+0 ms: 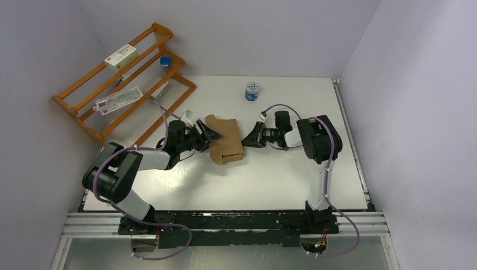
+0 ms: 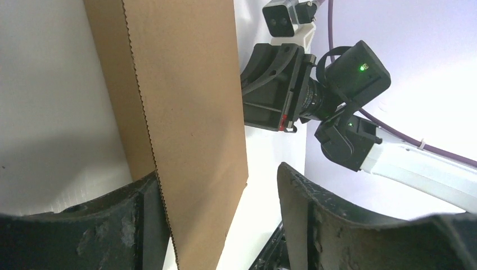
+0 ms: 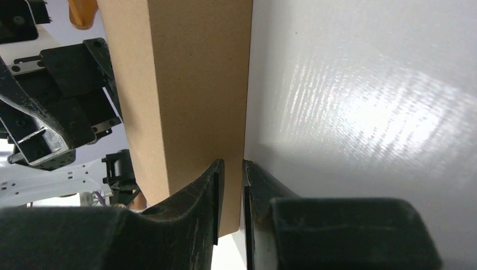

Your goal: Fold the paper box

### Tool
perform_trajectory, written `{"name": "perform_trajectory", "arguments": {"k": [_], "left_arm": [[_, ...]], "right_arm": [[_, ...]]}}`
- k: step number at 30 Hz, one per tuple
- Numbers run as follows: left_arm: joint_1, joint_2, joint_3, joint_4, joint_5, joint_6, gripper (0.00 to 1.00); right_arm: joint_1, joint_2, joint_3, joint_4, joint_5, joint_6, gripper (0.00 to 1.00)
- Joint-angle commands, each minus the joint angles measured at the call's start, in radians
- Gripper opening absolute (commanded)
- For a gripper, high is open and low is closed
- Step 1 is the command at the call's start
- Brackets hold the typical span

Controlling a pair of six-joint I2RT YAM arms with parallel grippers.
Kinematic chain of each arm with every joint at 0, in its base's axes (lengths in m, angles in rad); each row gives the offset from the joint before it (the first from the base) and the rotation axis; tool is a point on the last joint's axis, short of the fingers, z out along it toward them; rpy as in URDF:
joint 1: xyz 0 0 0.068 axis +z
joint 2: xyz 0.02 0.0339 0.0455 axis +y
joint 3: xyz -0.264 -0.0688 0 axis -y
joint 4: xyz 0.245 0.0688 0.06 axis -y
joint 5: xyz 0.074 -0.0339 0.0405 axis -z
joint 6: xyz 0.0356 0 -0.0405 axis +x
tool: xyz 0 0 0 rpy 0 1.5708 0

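Observation:
The paper box [image 1: 225,143] is plain brown cardboard, partly folded, lying mid-table between both arms. My left gripper [image 1: 209,135] is at its left side. In the left wrist view a serrated-edged cardboard panel [image 2: 185,112] stands between the jaws of the left gripper [image 2: 219,174]. The panel rests against one finger and a wide gap separates it from the other, so this gripper is open. My right gripper [image 1: 246,138] is at the box's right edge. In the right wrist view the right gripper [image 3: 232,163] has its jaws nearly together, with the fingertips at the box's side.
A wooden rack [image 1: 124,84] leans at the back left, holding a white printed carton [image 1: 121,56], a clear packet [image 1: 118,99] and a small blue object [image 1: 165,61]. A blue-and-white jar [image 1: 252,91] stands at the back centre. Walls enclose the table on three sides.

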Motion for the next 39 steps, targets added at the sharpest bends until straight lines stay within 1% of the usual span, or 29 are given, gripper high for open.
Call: {"name": "perform_trajectory", "arguments": {"k": [1, 5, 10, 14, 19, 23, 25, 31, 35, 39], "left_arm": [[-0.006, -0.046, 0.021, 0.011, 0.008, 0.009, 0.68], [-0.006, -0.091, 0.009, -0.068, -0.039, 0.043, 0.68], [-0.006, -0.125, 0.008, -0.182, -0.105, 0.088, 0.68], [-0.005, -0.118, -0.008, -0.222, -0.152, 0.11, 0.67], [-0.004, -0.066, -0.014, -0.211, -0.152, 0.122, 0.66], [-0.004, -0.027, -0.015, -0.2, -0.157, 0.133, 0.65], [-0.003, -0.008, -0.022, -0.19, -0.158, 0.132, 0.62], [-0.001, 0.038, -0.042, -0.15, -0.132, 0.123, 0.56], [0.0, 0.04, -0.043, -0.147, -0.124, 0.129, 0.55], [0.0, 0.029, -0.042, -0.149, -0.12, 0.135, 0.56]], "right_arm": [[0.027, 0.005, 0.037, -0.042, 0.014, -0.032, 0.23], [0.024, -0.02, 0.026, -0.03, 0.057, -0.019, 0.23], [-0.007, -0.095, 0.005, -0.08, 0.128, -0.043, 0.29], [-0.015, -0.145, -0.002, -0.105, 0.157, -0.056, 0.34], [-0.004, -0.168, 0.008, -0.09, 0.123, -0.03, 0.4], [0.013, -0.165, -0.007, -0.003, 0.101, 0.04, 0.42], [0.03, -0.153, -0.006, 0.029, 0.089, 0.068, 0.43], [0.068, -0.11, 0.01, 0.06, 0.1, 0.095, 0.43], [0.068, -0.079, 0.016, 0.042, 0.114, 0.072, 0.42], [0.07, -0.04, 0.013, 0.058, 0.108, 0.071, 0.38]]}}
